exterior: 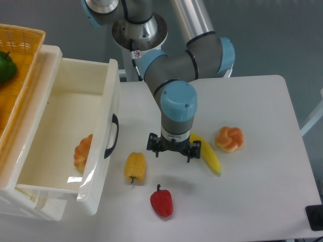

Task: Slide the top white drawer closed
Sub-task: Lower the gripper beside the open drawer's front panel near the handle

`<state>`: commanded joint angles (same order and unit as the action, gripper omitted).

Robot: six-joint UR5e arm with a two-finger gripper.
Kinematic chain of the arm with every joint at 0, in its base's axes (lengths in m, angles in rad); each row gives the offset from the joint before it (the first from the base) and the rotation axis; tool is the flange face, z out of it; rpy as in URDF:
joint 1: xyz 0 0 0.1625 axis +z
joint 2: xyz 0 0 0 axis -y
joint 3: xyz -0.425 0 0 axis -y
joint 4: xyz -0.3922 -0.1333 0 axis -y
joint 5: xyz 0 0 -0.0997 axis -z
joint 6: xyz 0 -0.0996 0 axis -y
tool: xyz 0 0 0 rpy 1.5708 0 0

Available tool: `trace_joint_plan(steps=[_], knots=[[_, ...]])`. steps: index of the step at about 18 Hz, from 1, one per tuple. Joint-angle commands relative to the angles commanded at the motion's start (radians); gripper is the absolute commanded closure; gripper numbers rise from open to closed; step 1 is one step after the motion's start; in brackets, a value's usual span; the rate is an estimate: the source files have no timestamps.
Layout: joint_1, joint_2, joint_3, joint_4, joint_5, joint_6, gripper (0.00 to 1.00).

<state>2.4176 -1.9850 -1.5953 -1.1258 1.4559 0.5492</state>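
The top white drawer [60, 106] stands pulled far out over the table's left side. Its front panel carries a black curved handle [111, 136], and an orange bun [82, 153] lies inside against that panel. My gripper [172, 149] hangs over the table to the right of the drawer front, pointing down, about a hand's width from the handle. I see it from above, and the fingers show below the wrist, spread wide open. Nothing shows in its grasp.
A yellow pepper [135, 167] lies just right of the drawer front and a red pepper [161, 201] nearer the front edge. A banana [207, 155] and a bun [229, 138] lie right of the gripper. A yellow wicker basket [17, 65] holding a green pepper [6, 66] sits on the cabinet.
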Motion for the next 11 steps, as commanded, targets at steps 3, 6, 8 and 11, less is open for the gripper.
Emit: trace_joint_plan(steps=[3,6,8,11], knots=[[-0.002,0.006,0.000,-0.020,-0.031,-0.002,0.00],[-0.003,0.009,0.000,-0.026,-0.051,-0.018,0.00],[-0.020,0.009,0.000,-0.026,-0.051,-0.034,0.00],[-0.034,0.008,-0.002,-0.026,-0.052,-0.057,0.00]])
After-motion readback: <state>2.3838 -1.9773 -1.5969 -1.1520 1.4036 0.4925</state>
